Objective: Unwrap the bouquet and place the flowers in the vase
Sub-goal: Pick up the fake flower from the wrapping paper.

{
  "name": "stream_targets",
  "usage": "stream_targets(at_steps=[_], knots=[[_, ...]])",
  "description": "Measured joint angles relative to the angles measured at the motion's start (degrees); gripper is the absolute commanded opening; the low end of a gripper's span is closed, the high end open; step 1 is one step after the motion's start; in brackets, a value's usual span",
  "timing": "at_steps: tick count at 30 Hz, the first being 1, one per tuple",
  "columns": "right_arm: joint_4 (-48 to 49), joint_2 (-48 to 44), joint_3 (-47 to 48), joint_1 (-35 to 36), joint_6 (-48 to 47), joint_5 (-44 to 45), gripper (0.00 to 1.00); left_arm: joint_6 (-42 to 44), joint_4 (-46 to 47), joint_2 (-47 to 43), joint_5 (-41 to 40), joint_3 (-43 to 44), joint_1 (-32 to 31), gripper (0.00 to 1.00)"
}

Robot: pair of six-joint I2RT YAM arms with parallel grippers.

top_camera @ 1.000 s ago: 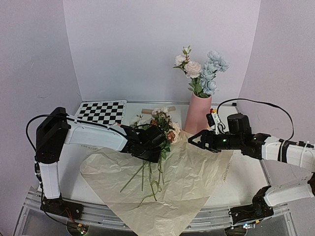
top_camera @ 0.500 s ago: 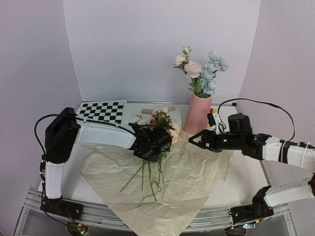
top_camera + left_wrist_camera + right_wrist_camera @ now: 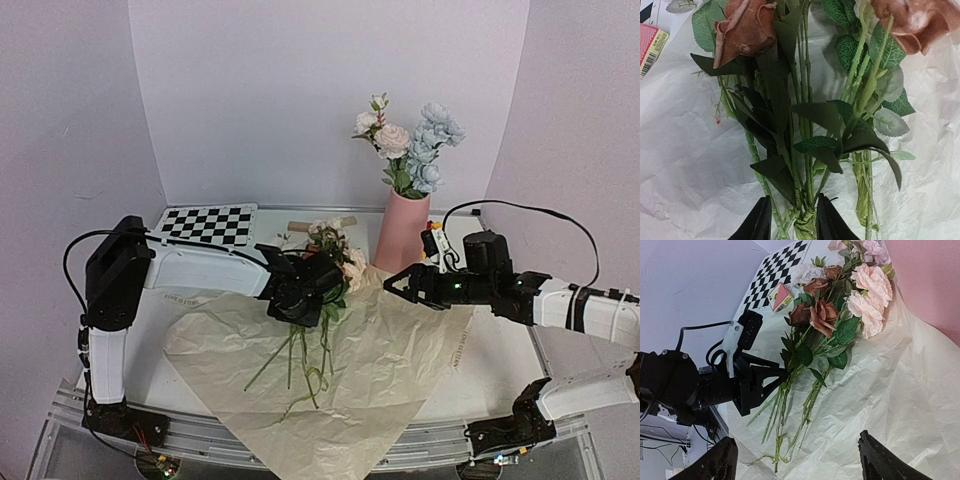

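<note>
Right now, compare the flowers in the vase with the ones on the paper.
The vase flowers stand upright in the vase; the paper flowers lie flat on the paper. The vase flowers are pale blue and cream; the paper flowers are rust-brown and pink. Both have green leaves.

White arm links point(image 3: 200, 272), black joints point(image 3: 112, 275), black cables point(image 3: 520, 208)
</note>
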Motion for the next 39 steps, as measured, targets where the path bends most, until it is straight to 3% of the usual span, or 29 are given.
stream_targets(at_steps=[14, 19, 20, 28, 39], knots=[[-0.05, -0.22, 0.0, 0.0, 0.0, 0.0, 0.84, -0.39, -0.02, 2.13, 4.98, 0.02, 0.48, 0.3], [-0.08, -0.27, 0.0, 0.0, 0.0, 0.0, 0.84, -0.5, 0.01, 2.83, 6.65, 0.02, 0.9, 0.02], [-0.12, -0.32, 0.0, 0.0, 0.0, 0.0, 0.84, -0.64, 0.02, 3.05, 6.89, 0.02, 0.99, 0.0], [-0.37, -1.65, -0.02, 0.0, 0.0, 0.06, 0.84, -1.04, -1.22, 0.89, 7.02, 0.02, 1.32, 0.0], [-0.5, -1.68, -0.02, 0.0, 0.19, 0.01, 0.85, -1.37, -1.78, -14.4, 3.19, 0.0, 1.46, 0.0]])
